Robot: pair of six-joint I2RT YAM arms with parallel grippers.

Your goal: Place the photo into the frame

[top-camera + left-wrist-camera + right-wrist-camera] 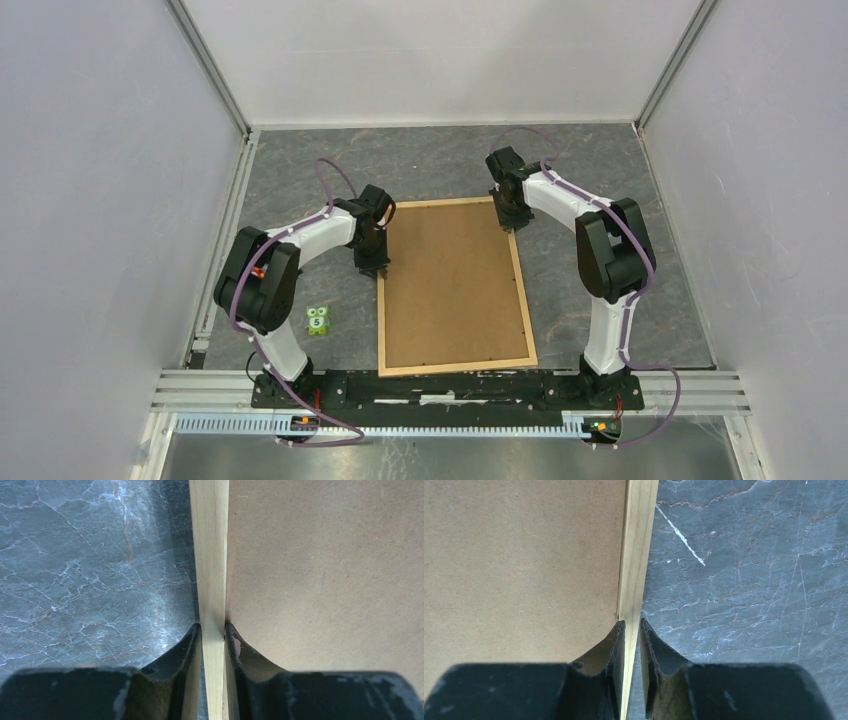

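Frame (457, 368) of thin pale wood lies flat on the grey marbled table (430, 170), long sides running away from the arm bases, near short side just in front of the base rail. A plain brown backing board (452, 285) fills its opening, so the view from above shows only brown fibreboard inside the wooden border.

Both arms reach inward to the far half of the frame. The left end effector (213, 632) sits over the left long strip, a little short of the far left corner. Its wrist camera shows the two dark fingers pressed against either side of the strip, one on the table side and one on the board side, pinching the wood. The right end effector (632, 630) is at the far right corner, and its fingers likewise clamp the right strip between them, board to the left and bare table to the right.

A small green toy block (318, 319) marked with a 5 stands on the table left of the frame, near the left arm's base.
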